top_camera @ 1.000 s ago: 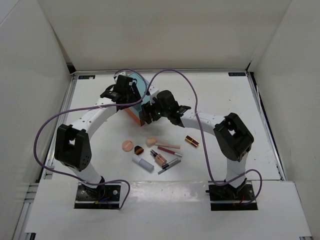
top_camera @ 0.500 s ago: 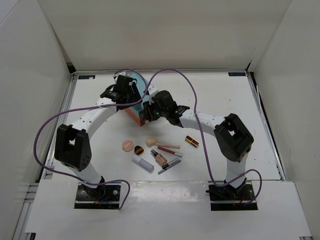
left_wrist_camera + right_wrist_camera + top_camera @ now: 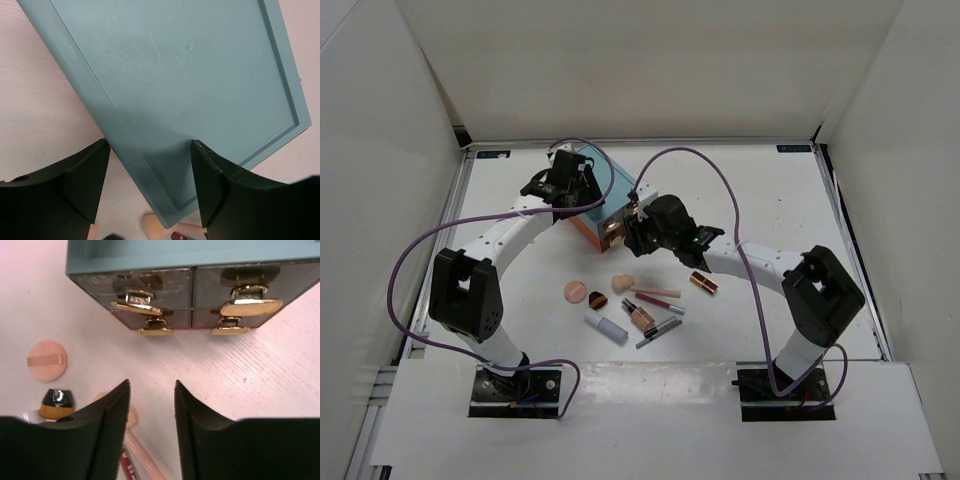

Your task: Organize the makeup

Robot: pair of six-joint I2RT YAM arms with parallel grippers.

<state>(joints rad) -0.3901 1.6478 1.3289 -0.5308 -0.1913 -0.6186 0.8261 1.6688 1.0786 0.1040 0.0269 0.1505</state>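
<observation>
The makeup lies loose on the white table (image 3: 790, 200), on the near side of the teal box (image 3: 612, 183) and outside both sets of jaws. The right gripper (image 3: 151, 385) faces the box's drawer front. Its black fingers stand a narrow gap apart, with the slim pink pencil and the edge of the beige sponge showing between them on the table below. The four dark, glossy drawers (image 3: 150, 287) carry polished gold knobs (image 3: 250, 306). At the left end of the cluster sits the peach puff (image 3: 46, 360), a flat matte disc with a ribbon band across it. Just near of it is a black-capped bottle (image 3: 56, 404) with an amber body. The beige sponge (image 3: 623, 284), rounded and soft-looking, lies close under the right gripper, touching a slim pink pencil (image 3: 658, 292). The lipstick tube (image 3: 704, 283), dark with gold ends, lies apart to the right. Nearest the arm bases are the white tube (image 3: 606, 326), the foundation bottle (image 3: 639, 315) and a thin silver pencil (image 3: 660, 332). The left gripper (image 3: 149, 145) hangs over the box's smooth, faintly scratched plastic top with its jaws spread wide and holding nothing. One finger is over the lid and the other over the table beside the box's edge; whether they touch the box cannot be told.
</observation>
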